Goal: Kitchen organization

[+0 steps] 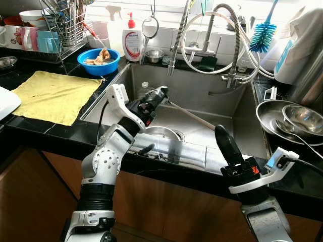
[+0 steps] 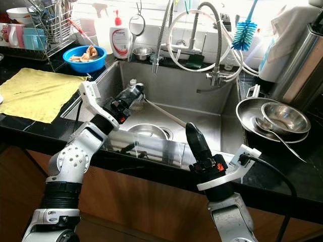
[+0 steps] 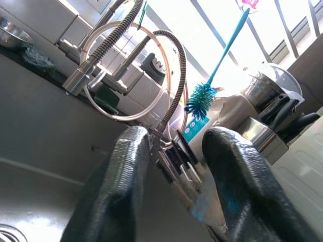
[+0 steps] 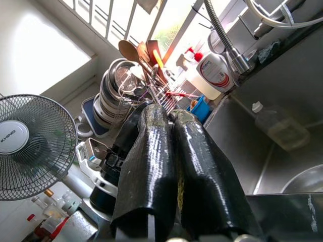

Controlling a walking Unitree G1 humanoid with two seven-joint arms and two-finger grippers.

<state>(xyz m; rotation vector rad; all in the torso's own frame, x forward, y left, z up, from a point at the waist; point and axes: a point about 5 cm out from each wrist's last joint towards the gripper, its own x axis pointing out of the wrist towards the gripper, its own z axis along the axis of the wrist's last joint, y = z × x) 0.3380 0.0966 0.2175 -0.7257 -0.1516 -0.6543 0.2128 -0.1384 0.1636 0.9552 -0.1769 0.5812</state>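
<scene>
A stainless steel kitchen sink (image 1: 237,113) is sitting in a black stone counter (image 1: 35,128), seen from above and in front. The left gripper (image 1: 160,93) is reaching over the sink's near left part, its two black fingers (image 3: 113,196) spread apart at one end of a long utensil. The right gripper (image 1: 222,133) is hovering over the sink's near right edge, pointing up and away; its fingers (image 4: 151,166) are pressed together and holding the utensil's other end.

In the basin, a round steel bowl (image 1: 162,132) is lying near the middle, beside the left arm. The utensil's long thin pale handle (image 1: 192,116) is slanting through the air above the basin from the left gripper toward the right. A clear plastic bottle (image 4: 280,128) is resting in the far left corner of the basin.

On the counter to the left, a yellow cloth (image 1: 55,96) is lying flat. Beyond it, a blue plastic bowl with food scraps (image 1: 98,60) is standing by the sink's far left corner, next to a white soap bottle with a red pump (image 1: 132,43). A wire rack of dishes and utensils (image 1: 65,25) is at the far left.

To the right of the sink, nested steel bowls with a spoon (image 1: 292,121) are resting on the counter. A teal bottle brush (image 1: 263,35) is hanging beyond the coiled spring faucet (image 1: 222,40).
</scene>
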